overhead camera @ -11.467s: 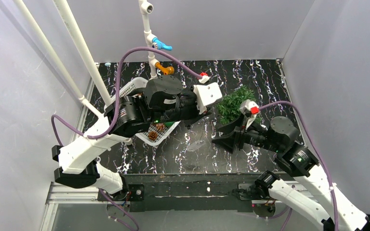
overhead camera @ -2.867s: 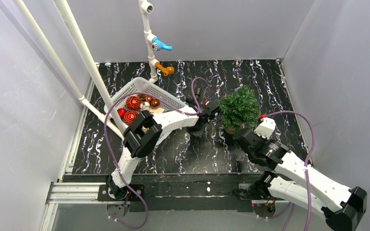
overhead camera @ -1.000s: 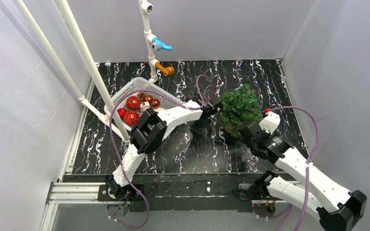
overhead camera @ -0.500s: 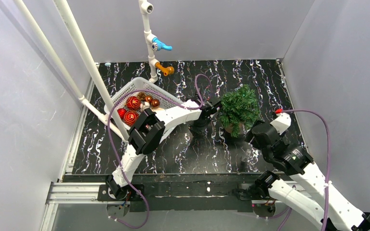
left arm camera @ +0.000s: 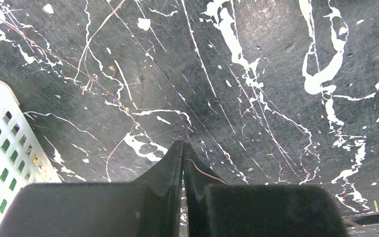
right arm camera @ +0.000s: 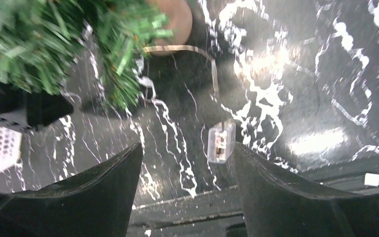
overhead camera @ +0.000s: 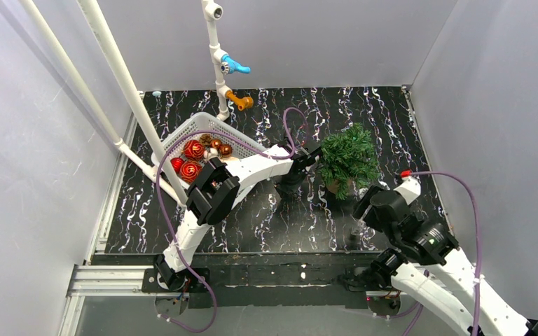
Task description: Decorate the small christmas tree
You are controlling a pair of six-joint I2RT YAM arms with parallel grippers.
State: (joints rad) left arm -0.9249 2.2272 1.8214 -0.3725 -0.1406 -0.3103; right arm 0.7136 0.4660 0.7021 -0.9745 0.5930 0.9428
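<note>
The small christmas tree [overhead camera: 349,155] stands right of centre on the black marbled table; its green branches [right arm camera: 34,39] and brown base [right arm camera: 175,19] show in the right wrist view. A thin wire runs from the base to a clear battery box [right arm camera: 221,141] lying on the table. My right gripper [right arm camera: 187,148] is open and empty, hovering near the box, in front of the tree [overhead camera: 361,208]. My left gripper [overhead camera: 295,178] hangs just left of the tree, pointing down. Its jaws [left arm camera: 183,144] are shut, and a thin wire [left arm camera: 207,171] seems pinched between them and trails over the right finger.
A white basket [overhead camera: 210,127] at the left holds red ball ornaments [overhead camera: 192,150] and pine cones; its corner shows in the left wrist view [left arm camera: 5,163]. White pipes with blue and orange valves [overhead camera: 235,66] stand at the back. Grey walls enclose the table.
My right arm has drawn back from the tree toward the near edge, and its gripper now hangs over the battery box. My left gripper stays beside the tree.
</note>
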